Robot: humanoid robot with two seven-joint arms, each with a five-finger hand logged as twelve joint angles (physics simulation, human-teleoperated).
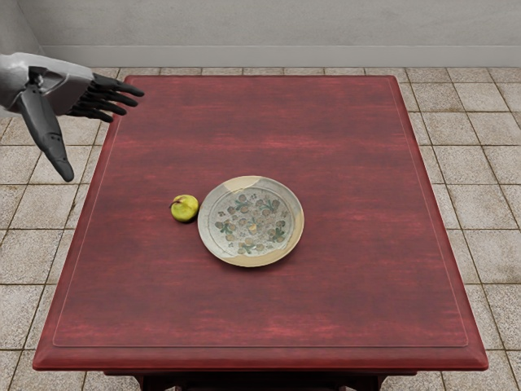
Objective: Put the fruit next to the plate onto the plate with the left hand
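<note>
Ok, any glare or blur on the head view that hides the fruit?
Head view: sharp all over, no blur or glare; light soft and even, shadows barely visible under the fruit and plate; left hand at upper left equally crisp.

Glossy red wood table (350, 163), glazed plate (213, 202).

A rectangular desk of dark red stained wood (350, 285) filled most of the view. It stood on a floor of beige square tiles (480, 163) with grey joints. Behind ran a plain grey wall (285, 23) with a paler baseboard (285, 55). The light was even.
</note>
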